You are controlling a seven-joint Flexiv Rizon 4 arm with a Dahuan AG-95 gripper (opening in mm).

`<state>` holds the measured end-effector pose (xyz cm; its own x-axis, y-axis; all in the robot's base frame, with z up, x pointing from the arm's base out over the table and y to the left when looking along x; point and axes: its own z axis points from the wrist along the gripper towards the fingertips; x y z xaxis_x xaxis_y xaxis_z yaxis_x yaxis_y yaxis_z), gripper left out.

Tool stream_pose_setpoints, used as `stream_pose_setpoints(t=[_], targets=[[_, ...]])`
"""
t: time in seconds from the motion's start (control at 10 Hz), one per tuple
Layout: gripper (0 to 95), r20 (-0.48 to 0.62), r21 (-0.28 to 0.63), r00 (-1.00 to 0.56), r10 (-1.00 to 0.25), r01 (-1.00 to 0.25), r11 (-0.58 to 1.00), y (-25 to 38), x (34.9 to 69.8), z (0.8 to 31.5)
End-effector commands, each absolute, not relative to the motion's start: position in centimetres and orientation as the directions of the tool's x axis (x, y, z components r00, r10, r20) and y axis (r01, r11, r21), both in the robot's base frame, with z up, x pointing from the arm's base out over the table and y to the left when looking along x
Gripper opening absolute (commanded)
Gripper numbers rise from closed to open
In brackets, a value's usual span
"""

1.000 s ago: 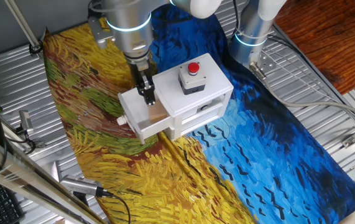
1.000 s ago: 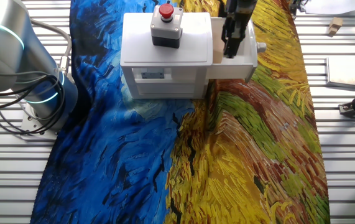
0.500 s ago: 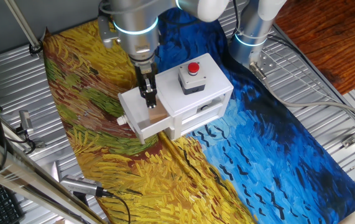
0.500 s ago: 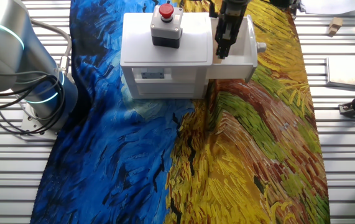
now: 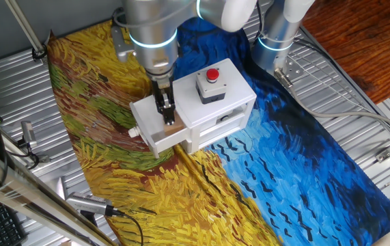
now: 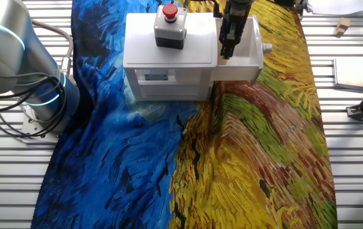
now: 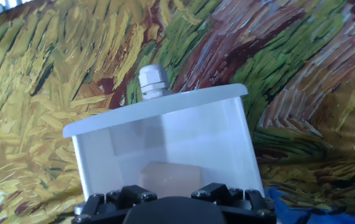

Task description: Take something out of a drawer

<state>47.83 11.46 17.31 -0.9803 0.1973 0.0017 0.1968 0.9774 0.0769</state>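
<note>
One thing to fetch: the block, small, tan and roughly cubic, lying inside the pulled-out drawer.
Block to tool: the tool hangs straight over the block; in the hand view the block sits dead ahead of the fingers, at the drawer's back end next to the box.
Long axis: the block looks slightly wider than tall in the hand view, its broad face square to the camera; no real long axis to line up on.
Tool state: fingers point down into the drawer. They are apart; whether they touch the block, I cannot tell; the fingertips are hidden in the hand view and too small in both fixed views.
Drawer: white tray, slid out of the box's left side in one fixed view, knob on its far front. It holds the block only, as far as can be seen.
Box top: a red push button on a grey base, right of the tool, apart from it.
Table: covered by a blue and yellow painted cloth; the box stands on it.
Next move, as a judgement: a short straight drop, then close on the block, keeping off the drawer walls.
</note>
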Motion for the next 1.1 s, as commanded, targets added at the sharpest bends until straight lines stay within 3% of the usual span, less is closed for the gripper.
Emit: stream_pose_setpoints(t=[0.1, 1.1], targets=[[76.0, 0.002, 0.074, -0.980, 0.198, 0.198, 0.977, 11.6, 47.8, 17.1], [76.0, -0.003, 0.066, -0.983, 0.183, 0.182, 0.981, 12.3, 46.7, 16.0]])
